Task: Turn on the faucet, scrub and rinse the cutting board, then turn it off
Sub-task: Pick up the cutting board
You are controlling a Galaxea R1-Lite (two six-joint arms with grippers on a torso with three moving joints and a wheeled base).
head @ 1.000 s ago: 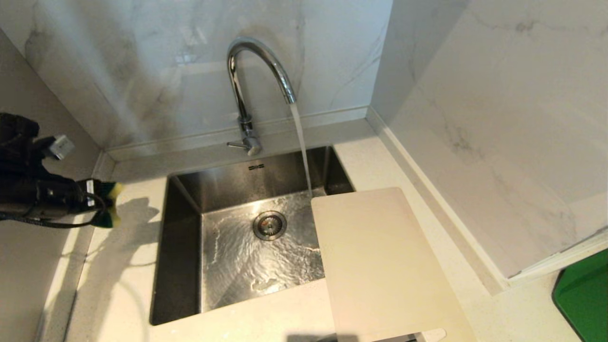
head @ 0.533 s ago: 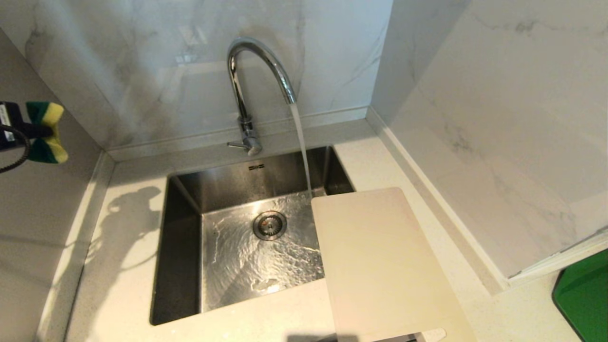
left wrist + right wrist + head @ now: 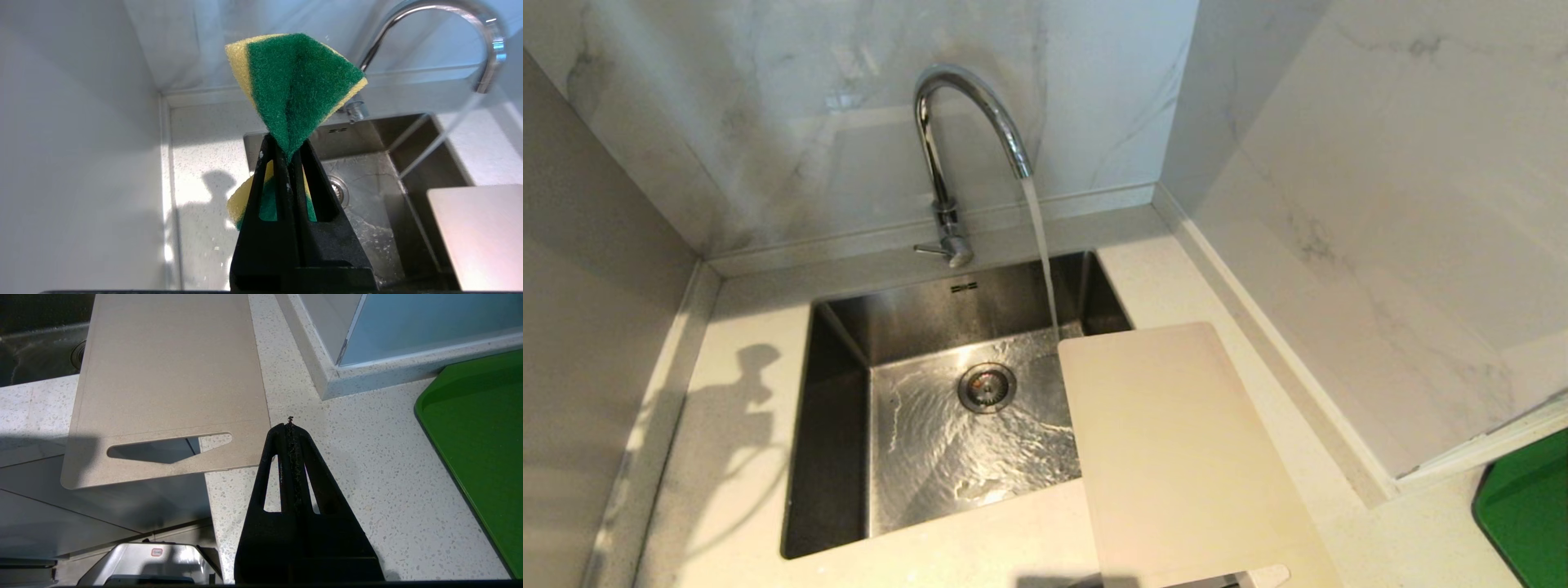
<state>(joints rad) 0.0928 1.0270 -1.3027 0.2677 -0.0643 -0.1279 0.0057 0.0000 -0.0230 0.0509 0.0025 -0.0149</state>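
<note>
Chrome gooseneck faucet [image 3: 968,122] running into the sink; cream cutting board [image 3: 1176,457] flat, overhanging its right edge.

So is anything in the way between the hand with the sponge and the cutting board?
Nothing visible. The left hand pinches the sponge high up to the left of the sink; only the running water falls between it and the cutting board.

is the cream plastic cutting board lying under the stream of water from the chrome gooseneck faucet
No, the stream from the chrome gooseneck faucet lands in the steel sink just beyond the cream plastic cutting board, whose surface looks dry.
</note>
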